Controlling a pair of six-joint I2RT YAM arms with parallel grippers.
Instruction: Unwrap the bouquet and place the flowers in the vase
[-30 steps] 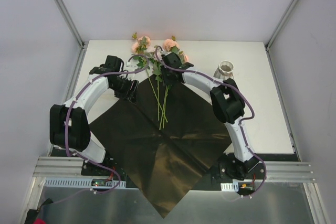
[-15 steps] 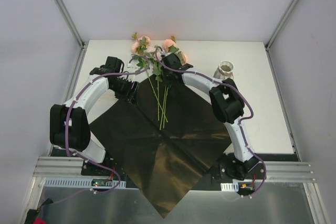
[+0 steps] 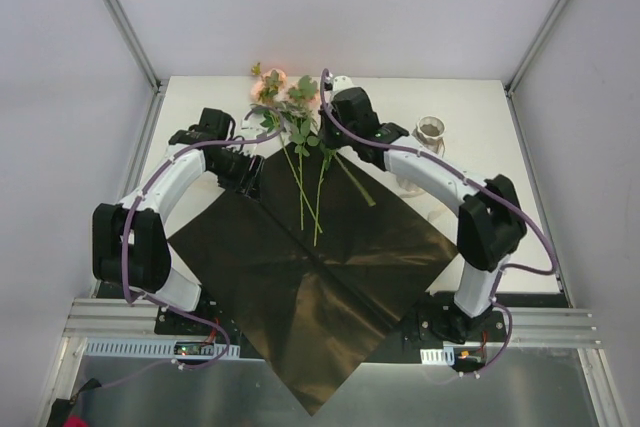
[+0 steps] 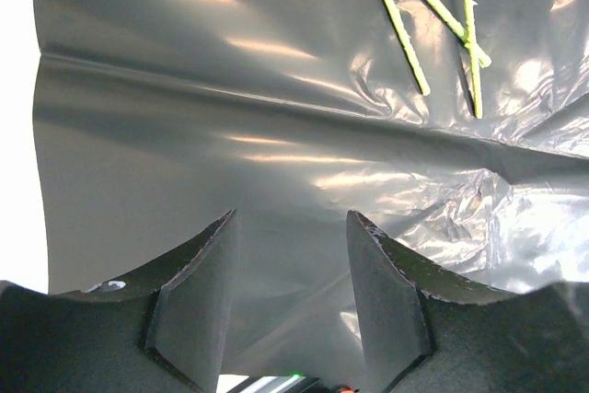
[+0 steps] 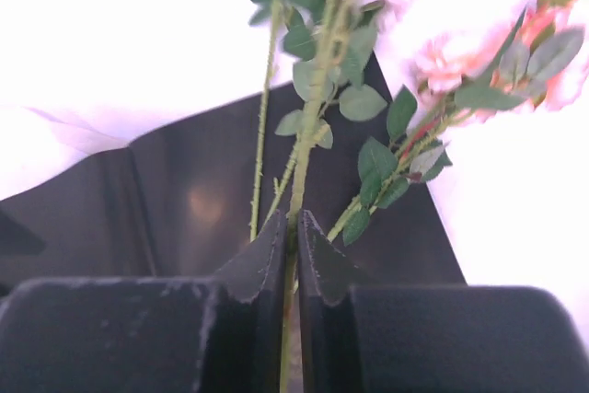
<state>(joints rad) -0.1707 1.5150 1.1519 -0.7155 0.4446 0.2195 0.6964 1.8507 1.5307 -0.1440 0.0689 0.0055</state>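
Our right gripper (image 5: 293, 227) had just closed on one stem (image 5: 311, 135), ready for the vase (image 3: 428, 130); our left gripper (image 4: 290, 223) hung half open, empty.

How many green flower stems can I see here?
3. Left stem and middle stem lie on black paper; right stem slants in the right gripper. Others possibly hidden.

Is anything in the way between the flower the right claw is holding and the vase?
No object visible. The right gripper pinches a stem; only that arm's own forearm crosses the vase's near side from above.
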